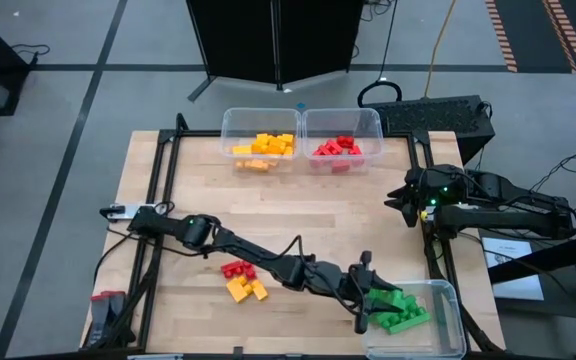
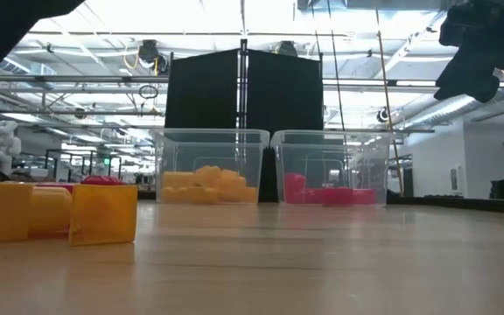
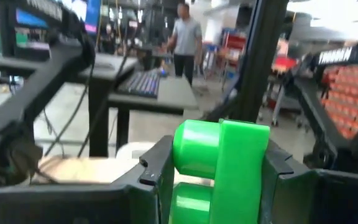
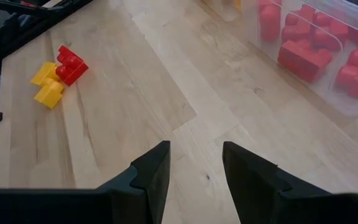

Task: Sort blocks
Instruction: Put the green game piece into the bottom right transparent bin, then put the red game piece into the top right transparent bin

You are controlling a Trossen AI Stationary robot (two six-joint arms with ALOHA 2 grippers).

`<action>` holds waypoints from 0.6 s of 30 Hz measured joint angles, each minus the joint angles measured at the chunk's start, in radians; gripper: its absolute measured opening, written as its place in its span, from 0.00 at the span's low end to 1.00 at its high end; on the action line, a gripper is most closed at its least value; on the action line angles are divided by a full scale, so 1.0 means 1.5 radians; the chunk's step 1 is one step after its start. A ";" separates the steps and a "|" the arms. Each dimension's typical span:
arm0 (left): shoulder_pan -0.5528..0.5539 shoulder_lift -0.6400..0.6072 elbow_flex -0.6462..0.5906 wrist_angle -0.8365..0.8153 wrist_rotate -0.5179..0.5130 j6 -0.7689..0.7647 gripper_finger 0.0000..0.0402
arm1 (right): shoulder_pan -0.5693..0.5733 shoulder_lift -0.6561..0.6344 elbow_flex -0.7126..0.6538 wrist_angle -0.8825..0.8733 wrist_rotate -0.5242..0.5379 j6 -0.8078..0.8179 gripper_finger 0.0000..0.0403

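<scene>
Now the left gripper's fingers clamp a green block between them.

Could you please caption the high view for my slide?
Left gripper holds a green block over the green bin; right gripper waits.

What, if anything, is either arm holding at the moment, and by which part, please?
The left gripper holds a green block, clamped by its two opposite sides, studs facing one finger. The right gripper is open and holds nothing.

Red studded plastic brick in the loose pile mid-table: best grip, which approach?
Pinch the red studded plastic brick across its flat side walls, coming straight down. It abuts the yellow-orange bricks on its near side, so put the fingers on its free sides; the open right gripper is free.
</scene>
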 joint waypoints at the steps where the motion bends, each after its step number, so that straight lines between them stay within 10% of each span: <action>1: 0.000 0.000 0.000 -0.013 0.000 0.000 0.30 | 0.000 0.000 0.000 0.000 0.001 0.000 0.36; 18: -0.002 -0.005 0.000 0.001 -0.049 -0.018 0.59 | 0.000 0.000 0.000 -0.001 0.018 -0.015 0.36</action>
